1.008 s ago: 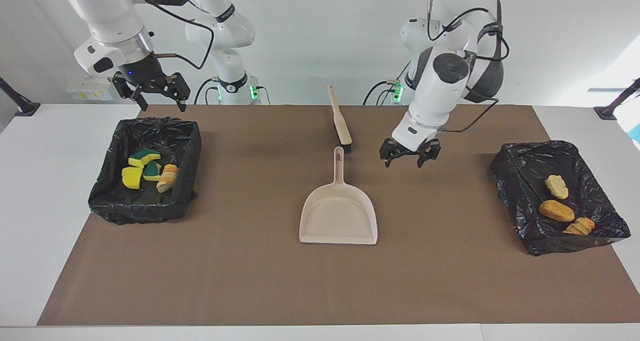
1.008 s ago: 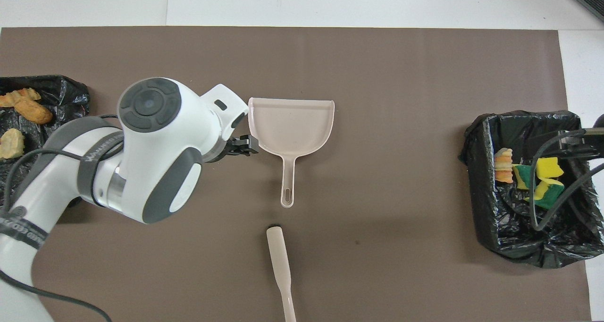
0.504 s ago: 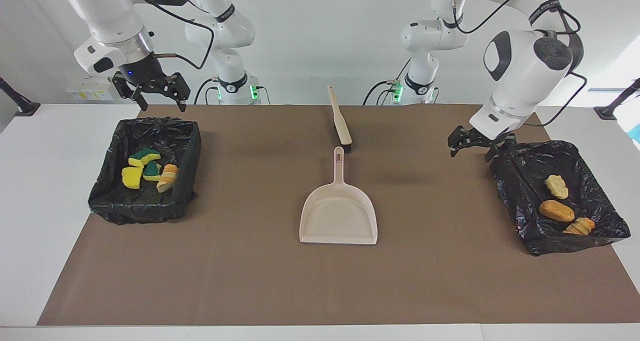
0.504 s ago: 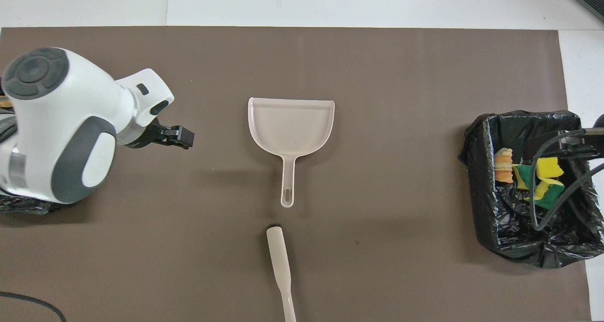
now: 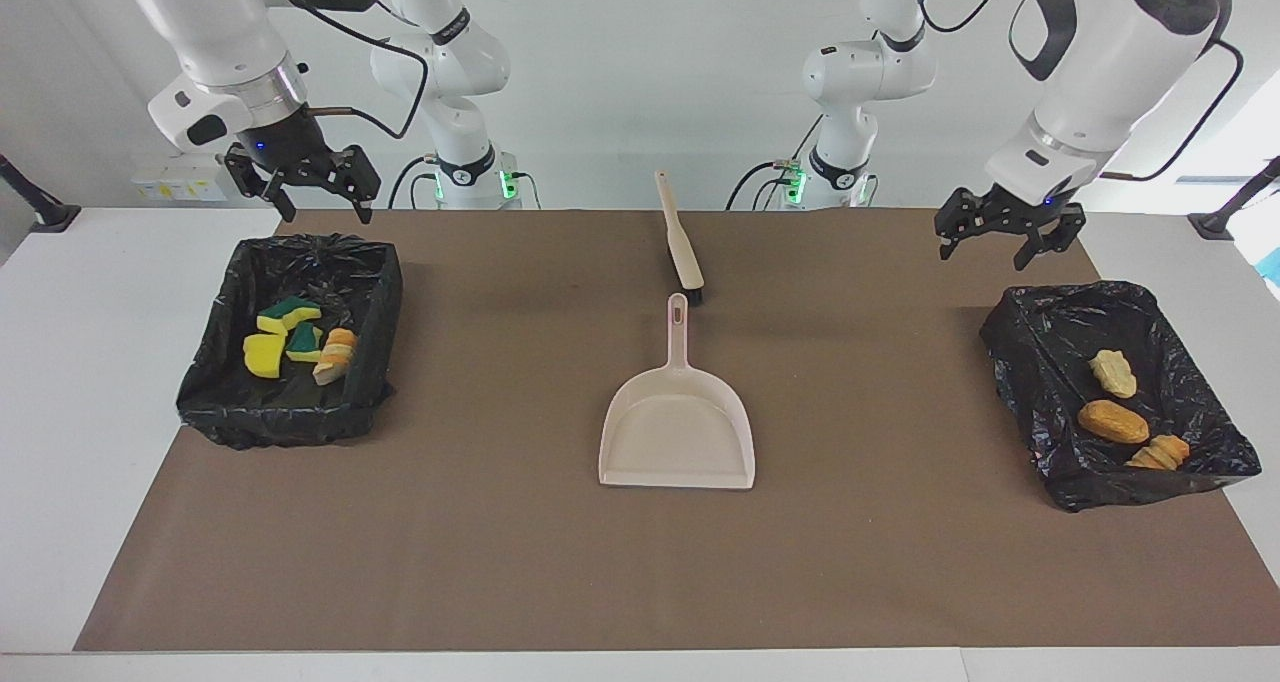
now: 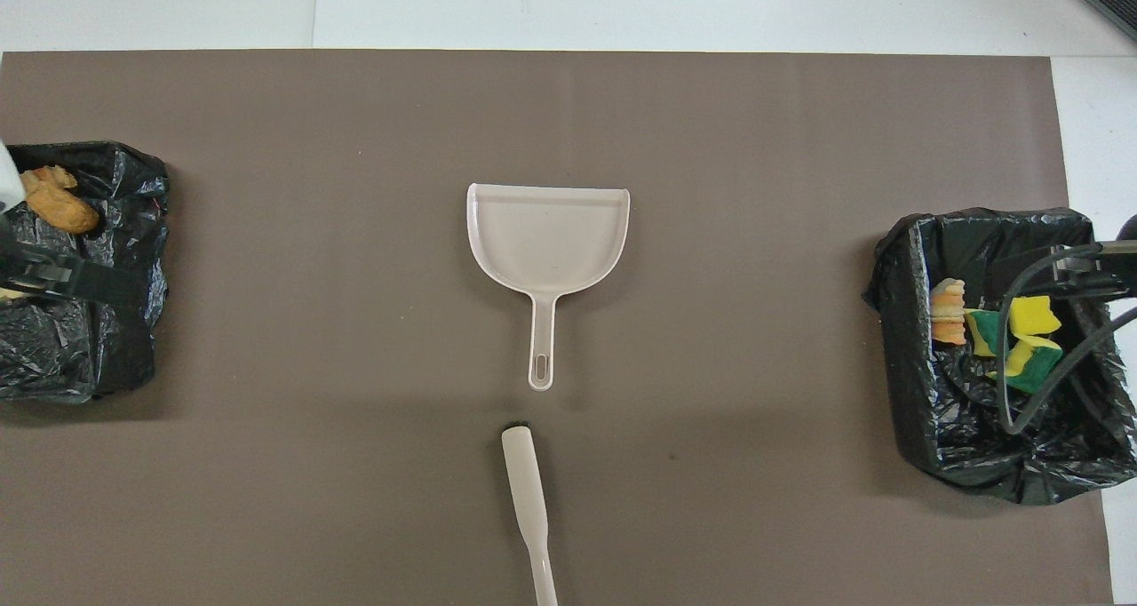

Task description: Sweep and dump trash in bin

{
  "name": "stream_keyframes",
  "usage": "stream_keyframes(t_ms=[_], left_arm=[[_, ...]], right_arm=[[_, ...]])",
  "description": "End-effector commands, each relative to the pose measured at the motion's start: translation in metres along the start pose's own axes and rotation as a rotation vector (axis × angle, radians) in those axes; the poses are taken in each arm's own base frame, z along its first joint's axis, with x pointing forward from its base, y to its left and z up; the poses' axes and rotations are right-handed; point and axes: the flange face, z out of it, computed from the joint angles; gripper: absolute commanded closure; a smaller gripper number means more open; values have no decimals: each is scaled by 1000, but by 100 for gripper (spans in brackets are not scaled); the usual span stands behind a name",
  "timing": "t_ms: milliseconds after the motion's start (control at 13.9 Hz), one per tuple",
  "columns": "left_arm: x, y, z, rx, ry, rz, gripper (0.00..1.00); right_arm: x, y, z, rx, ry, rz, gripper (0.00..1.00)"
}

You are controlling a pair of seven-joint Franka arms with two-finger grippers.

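Facing view, read across from the right arm's end of the table. The right gripper (image 5: 306,194) hangs in the air over the edge of a black-lined bin (image 5: 232,402) nearest the robots, fingers spread apart and holding nothing. Below it, inside that bin, lie four pieces of trash: three yellow sponge chunks with green backing (image 5: 283,337) bunched together, and a pale orange bread-like lump (image 5: 336,354) touching them on the side toward the table's middle. All four sit on the bin floor, well below the gripper and farther from the robots than it appears. At the middle of the brown mat (image 5: 500,562) a beige brush (image 5: 680,237) lies flat, and just beside its bristle end starts the handle of a beige dustpan (image 5: 677,432), whose pan opens away from the robots; pan shows no trash in it. Toward the left arm's end, the left gripper (image 5: 1005,230) hangs raised over the mat near the second black-lined bin (image 5: 1030,362), fingers spread, nothing between them. In that bin lie three bread-like lumps (image 5: 1112,420) in a row, apart from the gripper and below it. In the overhead view only a dark sliver of the left arm crosses that bin.
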Motion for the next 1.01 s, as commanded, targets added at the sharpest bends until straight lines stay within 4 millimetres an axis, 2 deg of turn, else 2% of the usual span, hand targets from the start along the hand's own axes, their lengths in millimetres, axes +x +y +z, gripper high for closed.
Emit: stream_keyframes(t_ms=[0,72,144,288,432,648,936], left_arm=[[-12,-6,-24,4,-29,3,0],[-14,-2,-26,-1,-31,8,0],[-24,7,-38,9,-13,17,0],[-30,14,-33,4,-44,23,0],[-28,14,-34,0,-33,15,0],[-16,20,-37,-25,47,-95,0],[-15,20,-37,-25,58,-88,0]], right_arm=[[-3,-1,1,17,8,13,0],[-3,-1,1,17,8,13,0],[-3,-1,1,17,8,13,0],[-3,-1,1,17,8,13,0],[-3,-1,1,17,8,13,0],[-3,-1,1,17,8,13,0],[-3,-1,1,17,8,13,0]])
